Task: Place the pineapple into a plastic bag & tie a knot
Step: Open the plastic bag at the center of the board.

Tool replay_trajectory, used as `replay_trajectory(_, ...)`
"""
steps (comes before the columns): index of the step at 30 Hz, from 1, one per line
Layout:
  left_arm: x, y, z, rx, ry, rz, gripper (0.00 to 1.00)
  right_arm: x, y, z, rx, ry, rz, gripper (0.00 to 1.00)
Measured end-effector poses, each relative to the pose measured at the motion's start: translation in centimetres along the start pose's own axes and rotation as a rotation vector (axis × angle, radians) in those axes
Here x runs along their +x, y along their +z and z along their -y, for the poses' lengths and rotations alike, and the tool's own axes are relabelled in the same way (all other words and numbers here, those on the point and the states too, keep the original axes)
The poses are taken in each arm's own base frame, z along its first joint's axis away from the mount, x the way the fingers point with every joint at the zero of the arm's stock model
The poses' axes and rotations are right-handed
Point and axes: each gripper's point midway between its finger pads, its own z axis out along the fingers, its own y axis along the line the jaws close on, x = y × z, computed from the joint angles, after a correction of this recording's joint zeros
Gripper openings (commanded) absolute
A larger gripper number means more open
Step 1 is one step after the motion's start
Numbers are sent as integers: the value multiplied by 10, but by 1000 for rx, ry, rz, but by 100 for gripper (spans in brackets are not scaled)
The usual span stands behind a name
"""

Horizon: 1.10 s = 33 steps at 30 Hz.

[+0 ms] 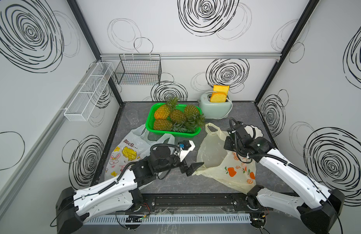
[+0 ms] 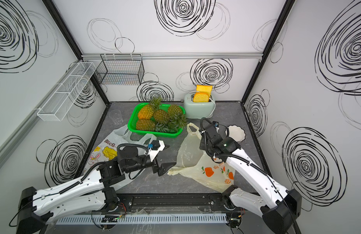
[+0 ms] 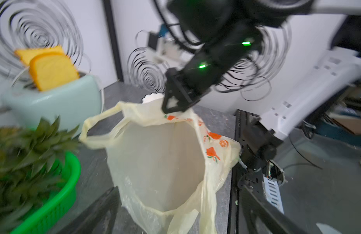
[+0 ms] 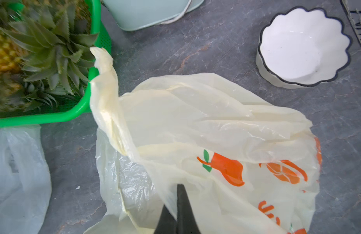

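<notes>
Bag-spreading: right gripper (image 3: 171,107) pinches rim of pale yellow fruit-printed plastic bag (image 1: 212,154); wide-open, empty left gripper (image 2: 168,156) should take opposite rim.

1. We see a yellow bag (image 3: 161,162), printed with orange fruit, lying on the grey table (image 3: 216,121) with its mouth gaping toward us.
2. The right gripper (image 3: 172,109) is pinched closed on the bag's far rim.
3. A white bowl (image 3: 152,97) peeks out just behind that rim.
4. Beyond the bag's looped handle (image 3: 94,142) stands a mint toaster (image 3: 54,105) holding two bread slices (image 3: 54,73).
5. Beside the bag, a pineapple (image 3: 31,147), blurred, shows its leafy crown in a green basket (image 3: 52,206).
</notes>
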Motion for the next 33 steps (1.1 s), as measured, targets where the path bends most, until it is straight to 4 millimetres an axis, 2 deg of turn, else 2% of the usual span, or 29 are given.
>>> replay_trajectory(3, 25, 21, -45, -121, -196, -120, 97, -4, -8, 0, -31, 17, 30, 0)
replay_trajectory(5, 48, 33, -61, -163, -285, -197, 97, -5, -13, 0, -49, 25, 46, 0)
replay_trajectory(8, 78, 47, -61, -147, -368, -285, 97, -7, -20, 1, -78, 38, 71, 0)
replay_trajectory(14, 102, 79, -53, -48, -411, -349, 100, -9, -30, 4, -110, 56, 98, 0)
replay_trajectory(16, 108, 89, -53, -31, -415, -371, 87, -9, -32, 4, -115, 61, 104, 0)
replay_trajectory(18, 112, 98, -54, -21, -416, -387, 68, -10, -35, 5, -122, 69, 112, 0)
replay_trajectory(20, 114, 104, -55, -14, -419, -391, 52, -11, -38, 6, -128, 75, 122, 0)
replay_trajectory(22, 112, 106, -56, -13, -421, -385, 40, -13, -41, 8, -130, 81, 135, 0)
replay_trajectory(26, 94, 105, -61, -41, -394, -344, 18, -15, -43, 15, -102, 90, 157, 0)
replay_trajectory(28, 80, 101, -66, -73, -374, -317, 18, -16, -43, 19, -82, 95, 162, 0)
replay_trajectory(29, 72, 99, -70, -93, -365, -303, 21, -16, -44, 21, -72, 96, 164, 0)
replay_trajectory(32, 52, 98, -82, -145, -341, -275, 33, -20, -47, 23, -58, 99, 174, 0)
replay_trajectory(33, 47, 99, -85, -156, -331, -272, 41, -22, -49, 23, -57, 100, 178, 0)
